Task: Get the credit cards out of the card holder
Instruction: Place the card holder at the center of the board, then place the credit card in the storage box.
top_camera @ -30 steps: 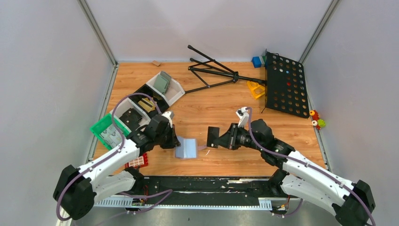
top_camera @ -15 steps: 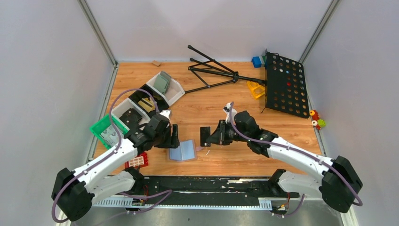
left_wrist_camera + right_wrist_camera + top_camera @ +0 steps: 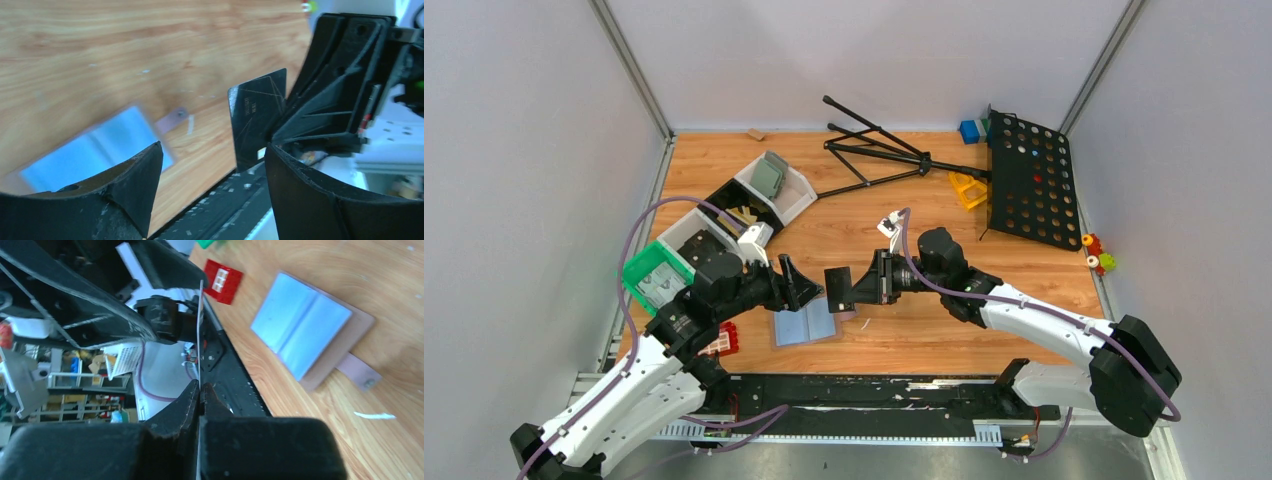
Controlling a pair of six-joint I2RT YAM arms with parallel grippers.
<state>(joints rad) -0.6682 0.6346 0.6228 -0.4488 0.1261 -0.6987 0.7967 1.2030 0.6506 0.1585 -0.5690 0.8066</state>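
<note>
The card holder (image 3: 804, 325) lies open and flat on the wooden table, its light blue inside facing up with a tan edge and tab; it also shows in the left wrist view (image 3: 95, 155) and the right wrist view (image 3: 300, 335). My right gripper (image 3: 871, 285) is shut on one black credit card (image 3: 839, 291), held upright above the table just right of the holder. That card shows face-on from the left wrist (image 3: 257, 120) and edge-on from the right wrist (image 3: 200, 340). My left gripper (image 3: 797, 284) is open and empty, raised above the holder, its jaws facing the card.
White, black and green bins (image 3: 656, 276) stand at the left, with a red brick (image 3: 718, 343) near the front edge. A black tripod (image 3: 874, 150) lies at the back, beside a black perforated board (image 3: 1029, 180) at the right.
My left gripper opened, let go of the card holder, lifted and turned toward the card. The right gripper carried the black card leftward. The holder now lies alone on the table.
</note>
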